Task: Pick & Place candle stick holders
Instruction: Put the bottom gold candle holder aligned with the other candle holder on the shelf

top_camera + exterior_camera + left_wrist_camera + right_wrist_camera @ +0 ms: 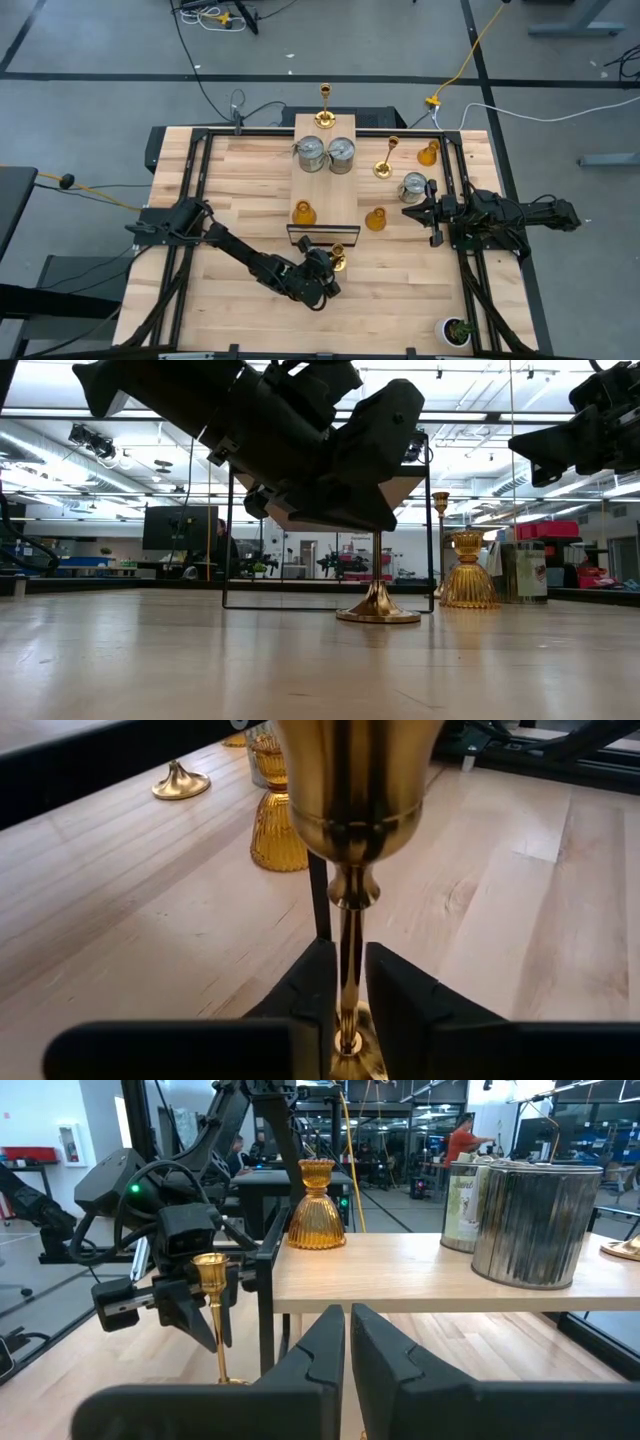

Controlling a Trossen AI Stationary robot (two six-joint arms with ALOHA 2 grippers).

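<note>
1. Left claw (335, 263), at about 6 o'clock on the worktop (250, 190) in the high view: its two fingers (310, 985) flank the thin stem of a gold candlestick (338, 262), near-touching; whether it is fully clenched on it cannot be told. The candlestick stands upright, its base on the wood just in front of the raised shelf (325, 165).
2. Step judged in hand: securing this candlestick. Done well, the fingers would close squarely on the stem, low above the base, and the lift would go straight up so the top-heavy cup does not swing or strike the shelf's frame.
3. Count, gold candlesticks: three. The one at the claw, one (325, 105) at 12 o'clock on the shelf's far end, one (386, 160) at about 2 o'clock.
4. Count, silver cans: three. Two (326, 154) side by side on the shelf, one (413, 187) toward 3 o'clock.
5. Count, amber holders: three. One (304, 213) on the shelf's near end, one (376, 219) right of it, one (429, 153) at 2 o'clock.
6. Right claw (425, 213), at 3 o'clock, waits clenched and empty beside the lone can.
</note>
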